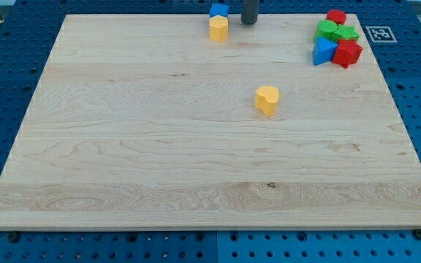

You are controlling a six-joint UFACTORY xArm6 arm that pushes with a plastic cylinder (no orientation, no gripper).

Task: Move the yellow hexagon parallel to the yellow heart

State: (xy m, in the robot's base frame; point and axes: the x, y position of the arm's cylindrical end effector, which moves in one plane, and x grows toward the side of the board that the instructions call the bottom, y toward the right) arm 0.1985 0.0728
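The yellow hexagon [218,29] stands near the board's top edge, just below and touching a blue block [218,11]. The yellow heart [267,100] sits near the board's middle, a little to the view's right. My tip [249,23] comes down from the view's top, close to the right of the yellow hexagon and apart from it, far above the yellow heart.
A cluster sits at the top right corner: a red block [335,16], a green round block [328,29], a green block [346,34], a blue triangle [324,51] and a red block [348,54]. The wooden board [123,146] lies on a blue pegboard table.
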